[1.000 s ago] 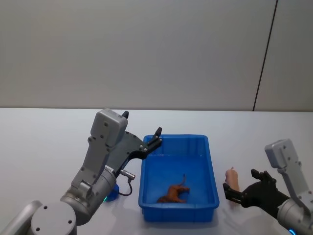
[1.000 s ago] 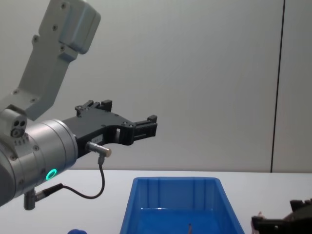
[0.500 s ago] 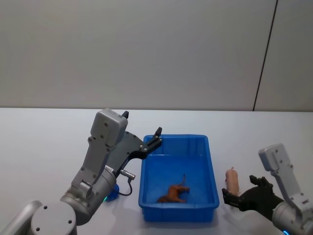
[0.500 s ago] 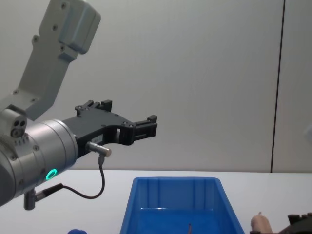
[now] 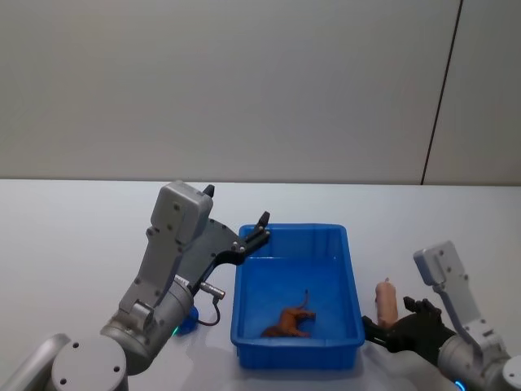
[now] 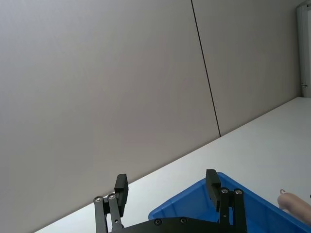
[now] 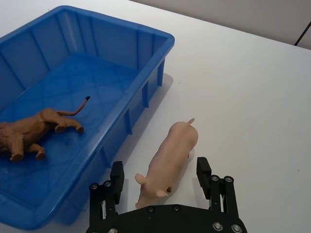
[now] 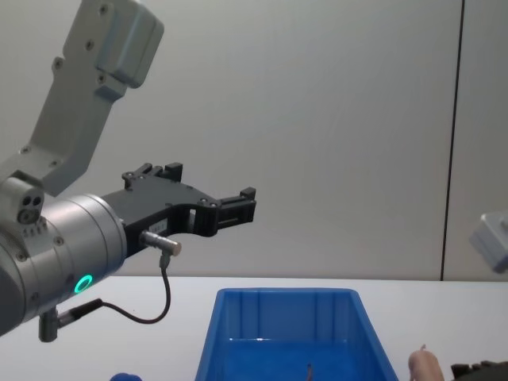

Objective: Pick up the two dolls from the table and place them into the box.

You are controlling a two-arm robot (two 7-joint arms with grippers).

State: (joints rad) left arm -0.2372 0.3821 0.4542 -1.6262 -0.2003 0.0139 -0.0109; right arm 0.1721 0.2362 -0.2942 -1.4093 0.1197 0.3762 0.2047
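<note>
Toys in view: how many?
3: brown toy lying in the bin, pink toy on the table by the right gripper, blue toy left of the bin, partly hidden by the left arm.

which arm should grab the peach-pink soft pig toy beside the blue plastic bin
Right. The right gripper is open with the peach-pink pig toy between its fingers; the left gripper hangs raised at the left side of the blue plastic bin.

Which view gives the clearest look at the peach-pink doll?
The right wrist view: the whole peach-pink doll lies on the table beside the box, between the open fingers of the right end effector. The head view shows it small; the chest and left wrist views catch just one end.
</note>
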